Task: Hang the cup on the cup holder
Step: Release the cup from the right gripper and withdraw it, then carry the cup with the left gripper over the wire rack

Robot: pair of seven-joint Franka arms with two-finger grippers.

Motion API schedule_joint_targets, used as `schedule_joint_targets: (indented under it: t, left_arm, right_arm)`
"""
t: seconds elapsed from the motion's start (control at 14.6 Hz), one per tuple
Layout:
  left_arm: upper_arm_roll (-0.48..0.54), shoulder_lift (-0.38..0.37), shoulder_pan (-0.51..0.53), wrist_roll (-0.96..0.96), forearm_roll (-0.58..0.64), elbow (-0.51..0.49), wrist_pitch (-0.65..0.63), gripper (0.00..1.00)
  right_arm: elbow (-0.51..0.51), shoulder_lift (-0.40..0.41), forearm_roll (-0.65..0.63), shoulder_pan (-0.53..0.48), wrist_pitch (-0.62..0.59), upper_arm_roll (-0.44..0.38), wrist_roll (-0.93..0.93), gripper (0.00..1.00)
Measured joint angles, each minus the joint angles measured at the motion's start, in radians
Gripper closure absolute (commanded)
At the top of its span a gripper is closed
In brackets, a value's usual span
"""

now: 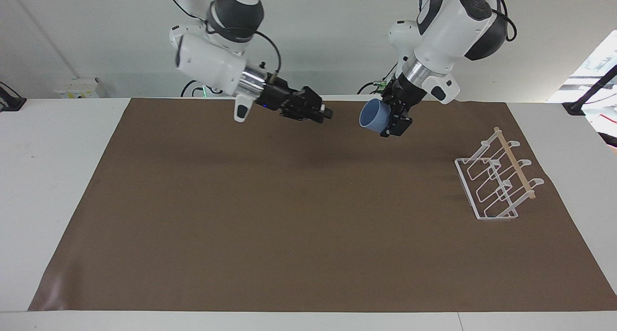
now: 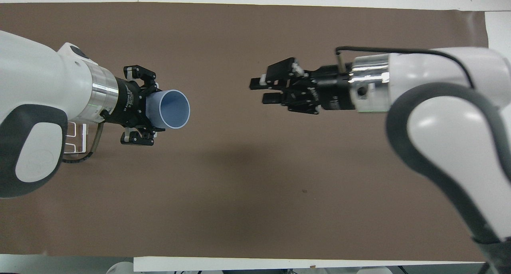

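Observation:
The light-blue cup [image 1: 375,115] is in the air over the part of the brown mat near the robots, lying sideways with its mouth toward the right arm's end. My left gripper [image 1: 391,120] is shut on its narrow base; in the overhead view the cup [image 2: 174,109] sticks out of the left gripper [image 2: 145,106]. My right gripper [image 1: 324,113] is open and empty, in the air apart from the cup, and shows in the overhead view [image 2: 260,92] too. The white wire cup holder [image 1: 496,182] stands at the left arm's end; overhead, only a corner [image 2: 76,136] shows under the left arm.
A brown mat [image 1: 289,215] covers most of the white table [image 1: 48,177]. Nothing else lies on it.

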Motion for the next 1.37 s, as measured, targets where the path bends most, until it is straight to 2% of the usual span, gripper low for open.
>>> schedule_joint_targets:
  t: [0.14,0.34,0.62,0.82,0.96,1.16,1.37]
  left_arm:
    - [0.002,0.001,0.029,0.011,0.121,-0.002,-0.005,1.00]
    - [-0.001,0.024,0.026,0.019,0.407,-0.015,-0.042,1.00]
    - [-0.008,0.146,-0.017,0.021,0.840,-0.032,-0.141,1.00]
    - [-0.008,0.220,-0.028,0.017,1.151,-0.043,-0.224,1.00]
    - [-0.005,0.235,-0.025,0.011,1.333,-0.084,-0.249,1.00]
    - [0.000,0.285,0.002,-0.074,1.605,-0.126,-0.286,1.00]
    - [0.002,0.368,0.048,-0.168,1.774,-0.125,-0.317,1.00]
  right_arm:
    - [0.010,-0.008,-0.093,-0.168,-0.138,-0.008,-0.109,0.01]
    - [0.012,-0.009,-0.347,-0.295,-0.180,-0.010,-0.215,0.01]
    - [0.032,-0.023,-0.674,-0.317,-0.206,-0.004,-0.248,0.01]
    - [0.120,-0.024,-0.953,-0.304,-0.315,0.011,-0.248,0.01]
    - [0.186,-0.026,-1.047,-0.295,-0.427,0.014,-0.247,0.00]
    - [0.262,-0.034,-1.088,-0.294,-0.591,0.013,-0.247,0.01]
    - [0.271,-0.049,-1.115,-0.290,-0.647,0.016,-0.249,0.01]
